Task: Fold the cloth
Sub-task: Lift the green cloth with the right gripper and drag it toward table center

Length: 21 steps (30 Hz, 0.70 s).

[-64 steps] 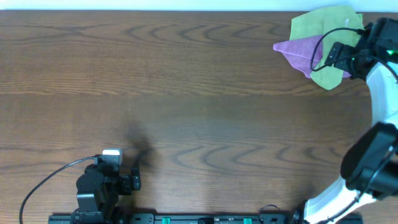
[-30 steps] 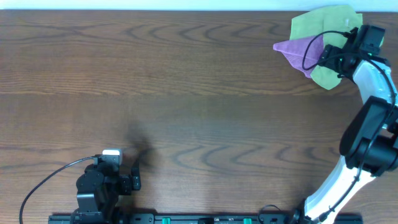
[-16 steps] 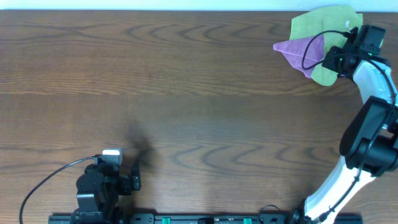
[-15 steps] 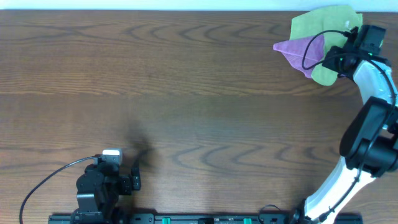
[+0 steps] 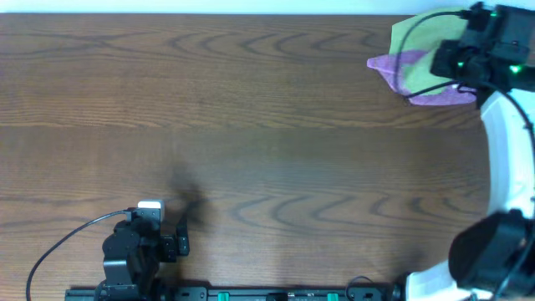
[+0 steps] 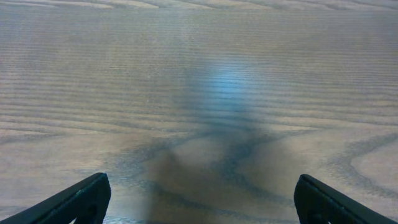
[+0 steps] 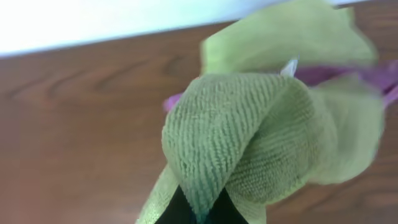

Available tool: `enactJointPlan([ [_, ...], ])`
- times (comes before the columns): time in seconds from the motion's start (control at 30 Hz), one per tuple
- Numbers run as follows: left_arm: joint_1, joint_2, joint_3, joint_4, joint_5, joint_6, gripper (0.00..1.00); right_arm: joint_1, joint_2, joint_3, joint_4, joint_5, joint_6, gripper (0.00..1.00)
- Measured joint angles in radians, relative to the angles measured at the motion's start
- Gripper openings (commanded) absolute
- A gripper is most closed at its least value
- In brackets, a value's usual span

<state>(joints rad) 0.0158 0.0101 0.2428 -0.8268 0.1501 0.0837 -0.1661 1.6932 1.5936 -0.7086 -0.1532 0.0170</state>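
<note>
The green cloth [image 7: 249, 143] is at the far right corner of the brown wooden surface [image 5: 267, 125]. It is lifted up in a soft bunch. The right hand [image 7: 198, 211] has hold of it. Its two dark fingers [image 7: 180, 210] are squeezed tight together on a fold of the cloth, low in the right wrist view. The cloth puffs out above them like a ball. Little rows of loops show on it. A loose bit hangs down to the left of the fingers.

Behind the bunch lies another green cloth [image 7: 286, 37], flat on the surface and close to the far edge. A purple cloth [image 7: 376, 74] lies there too, partly hidden by the bunch. A small white tag [image 7: 290, 67] pokes up just behind the bunch. It is too small and blurry to read. I cannot tell which cloth it belongs to.

From above, the purple cloth pokes out to the left of the green with a pointed corner. It also shows below the right hand. The white right arm [image 5: 501, 167] runs along the right side of the surface up to that corner.

The left hand [image 6: 202, 186] is well apart from the cloths, near the front left of the surface. Its fingers are spread wide and it holds nothing. Only wood grain, a dark shadow and a pale blue shine show under it. A black cable [image 5: 58, 242] curves out from the left arm.
</note>
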Motion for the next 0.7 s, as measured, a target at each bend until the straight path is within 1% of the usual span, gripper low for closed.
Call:
enactJointPlan([
  [0.17, 0.000, 0.000, 0.000, 0.000, 0.000, 0.000, 0.95, 0.132, -0.093, 0.000, -0.162, -0.006, -0.010, 0.02],
  [0.37, 0.000, 0.000, 0.000, 0.000, 0.000, 0.000, 0.95, 0.282, -0.203, 0.000, -0.315, -0.012, -0.014, 0.01],
  [0.47, 0.000, 0.000, 0.000, 0.000, 0.000, 0.000, 0.95, 0.386, -0.253, 0.001, -0.384, -0.020, -0.014, 0.01],
  [0.7, 0.000, 0.000, 0.000, 0.000, 0.000, 0.000, 0.95, 0.589, -0.271, 0.001, -0.459, -0.038, -0.014, 0.02],
])
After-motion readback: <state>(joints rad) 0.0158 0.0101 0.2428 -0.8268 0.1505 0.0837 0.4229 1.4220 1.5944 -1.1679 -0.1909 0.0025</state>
